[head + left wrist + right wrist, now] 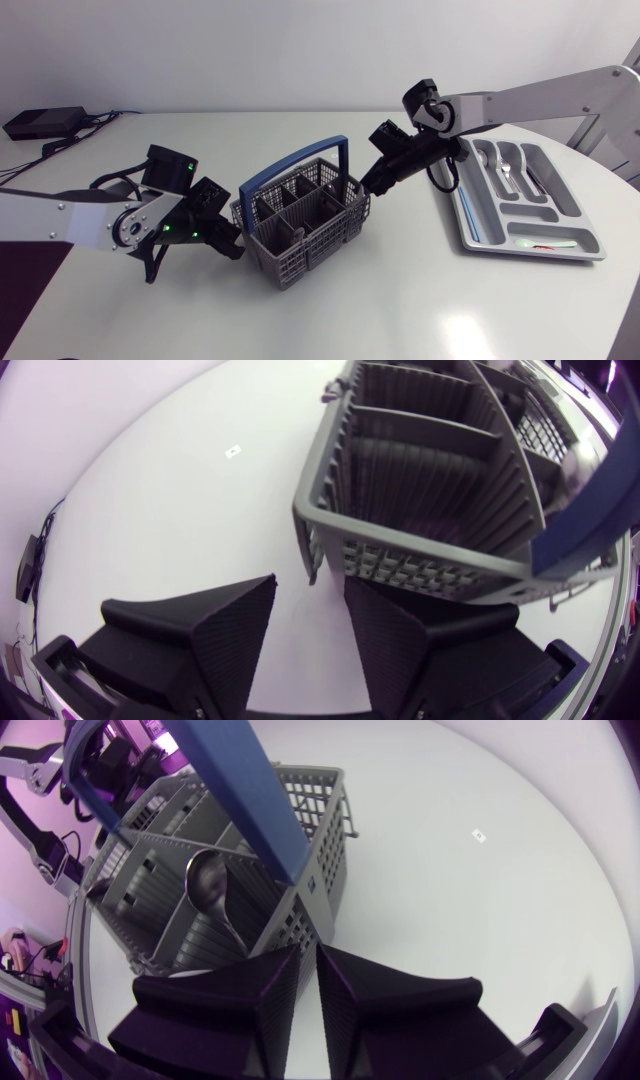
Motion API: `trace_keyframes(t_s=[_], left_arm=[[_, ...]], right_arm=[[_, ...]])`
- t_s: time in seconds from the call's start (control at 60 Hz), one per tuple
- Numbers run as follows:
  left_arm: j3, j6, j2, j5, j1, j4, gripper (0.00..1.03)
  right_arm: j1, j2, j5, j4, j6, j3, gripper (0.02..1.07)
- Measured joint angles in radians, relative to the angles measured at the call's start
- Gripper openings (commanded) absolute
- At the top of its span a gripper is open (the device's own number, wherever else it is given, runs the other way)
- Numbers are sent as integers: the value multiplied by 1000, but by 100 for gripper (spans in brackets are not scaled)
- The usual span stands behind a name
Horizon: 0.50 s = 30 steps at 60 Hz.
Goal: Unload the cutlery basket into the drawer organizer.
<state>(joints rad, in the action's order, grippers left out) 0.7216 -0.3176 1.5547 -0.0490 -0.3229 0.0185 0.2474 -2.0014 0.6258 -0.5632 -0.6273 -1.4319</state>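
Down by the table (400, 310), my left claw (310, 583) sits at one corner of the grey cutlery basket (310, 250). Its two fingers (235, 625) are about half open and hold nothing. The corner of the basket is just ahead of them, right in front of the gap.

On the far side of the basket, my right claw (308, 952) is up close to another corner. Its fingers are almost closed, with only a thin slit between them, and nothing is in that slit. Just ahead of it a spoon (208, 882) stands in the basket, under the blue handle (292, 162).

The drawer organizer (475, 245) lies beside my right arm, with some cutlery (510, 172) already in it.
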Motion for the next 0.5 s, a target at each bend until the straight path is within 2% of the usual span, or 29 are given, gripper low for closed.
trace_keyframes(t_s=[0.2,0.4,0.5], left_arm=[[122,-34,114,-63,47,2,51],[226,-57,206,-101,61,10,51],[283,-62,244,-104,75,10,52]], right_arm=[[-3,135,-11,-8,-11,188,20],[14,274,-58,17,-4,357,20],[57,339,-135,71,31,427,20]])
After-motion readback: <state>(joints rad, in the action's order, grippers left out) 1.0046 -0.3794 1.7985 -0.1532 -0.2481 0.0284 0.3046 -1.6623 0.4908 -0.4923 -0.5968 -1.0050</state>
